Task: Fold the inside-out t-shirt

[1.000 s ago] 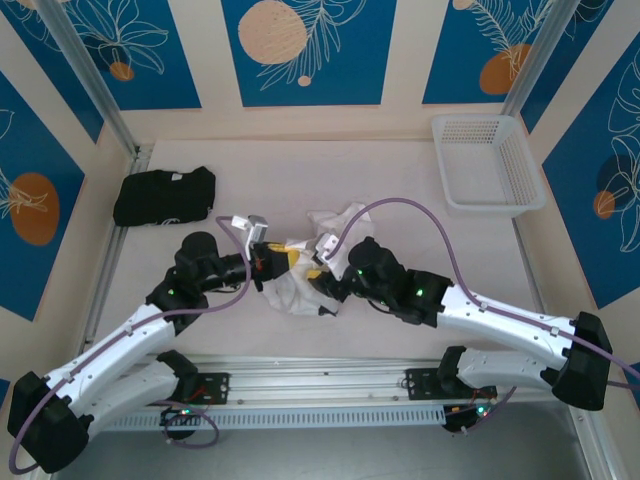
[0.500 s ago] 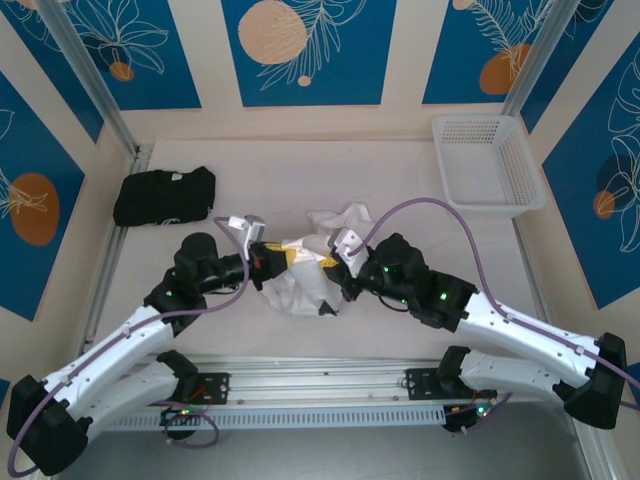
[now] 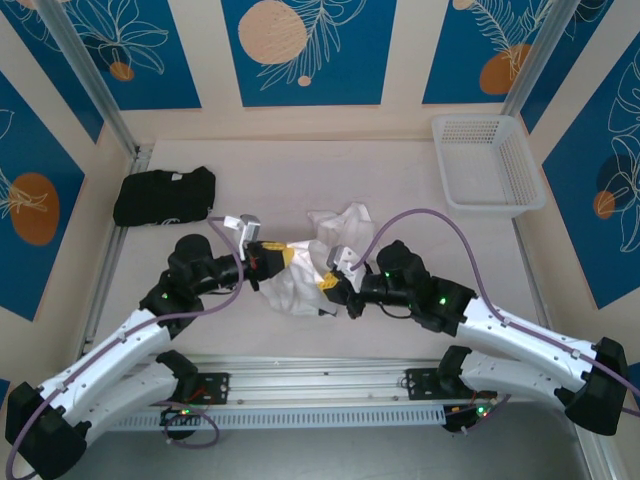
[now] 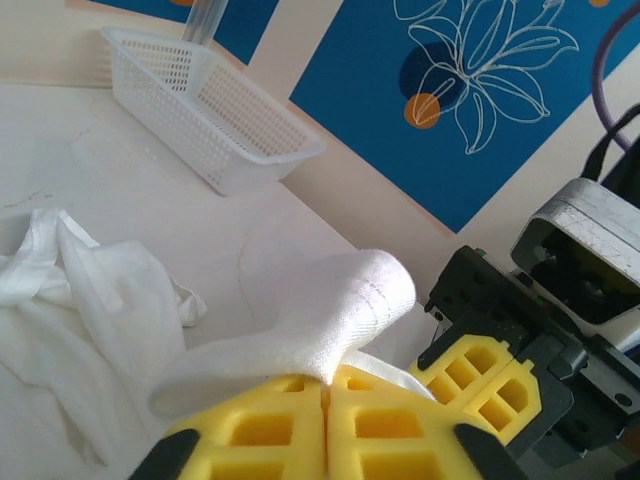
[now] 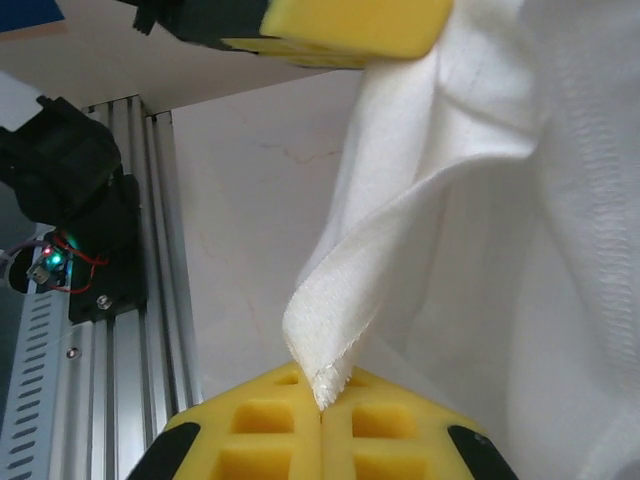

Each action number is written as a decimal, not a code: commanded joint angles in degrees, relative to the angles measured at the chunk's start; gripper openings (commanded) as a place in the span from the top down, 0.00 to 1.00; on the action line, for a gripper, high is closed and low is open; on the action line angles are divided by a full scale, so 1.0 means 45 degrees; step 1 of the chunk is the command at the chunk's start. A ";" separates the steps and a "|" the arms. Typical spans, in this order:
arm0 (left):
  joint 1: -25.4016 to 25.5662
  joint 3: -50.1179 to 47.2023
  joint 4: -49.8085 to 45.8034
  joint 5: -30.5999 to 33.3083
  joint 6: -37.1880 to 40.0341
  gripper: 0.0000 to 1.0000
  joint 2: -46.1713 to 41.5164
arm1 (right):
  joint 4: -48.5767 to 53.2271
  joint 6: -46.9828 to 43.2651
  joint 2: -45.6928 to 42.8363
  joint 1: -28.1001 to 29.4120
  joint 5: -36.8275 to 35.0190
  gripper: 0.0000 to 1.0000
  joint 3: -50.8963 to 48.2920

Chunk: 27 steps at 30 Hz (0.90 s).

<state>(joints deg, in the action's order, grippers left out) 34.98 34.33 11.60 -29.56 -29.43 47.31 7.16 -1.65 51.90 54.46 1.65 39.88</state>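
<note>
Found bunched in a crumpled heap on the table: white t-shirt (image 3: 300, 280), well left of the basket (image 3: 487, 165) and nearer the arm bases than it. Pinched on the side away from the basket by the left gripper (image 3: 281, 257), yellow pads pressed together on a rolled hem fold. Pinched on the side toward the basket by the right gripper (image 3: 327, 284), pads likewise closed tight on a thin stitched edge.

Looks light, thin and limp. No stiffness to keep a shape, so likely to sag and wrinkle between the two pinches. Probably grips well against foam. Best taken at seamed edges or corners such as hem or shoulders, then drawn apart to spread flat.

Black garment (image 3: 163, 195) far off, on the side opposite the basket. Not to be touched.
</note>
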 commanded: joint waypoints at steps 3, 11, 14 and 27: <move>-0.0203 -0.0050 0.0840 -0.0404 -0.0257 1.00 -0.0095 | -0.0374 -0.0405 -0.0282 -0.0032 0.0896 0.94 -0.0395; -0.0306 -0.0240 0.1368 -0.0674 -0.0302 1.00 -0.0028 | -0.0806 -0.0201 -0.0542 -0.0210 0.1193 0.81 -0.0852; -0.0298 -0.0328 0.1369 -0.0845 -0.0120 1.00 -0.0025 | -0.1440 0.0612 -0.0856 -0.0703 0.1079 0.67 -0.0787; -0.0302 -0.0377 0.1310 -0.0937 0.0172 1.00 0.0087 | -0.3011 0.2790 0.0772 -0.1433 0.2054 0.52 0.0438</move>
<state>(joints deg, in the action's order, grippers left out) 34.35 32.93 15.49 -32.21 -29.87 47.57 -3.29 8.16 54.11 48.07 8.86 39.51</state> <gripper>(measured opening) 0.039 0.481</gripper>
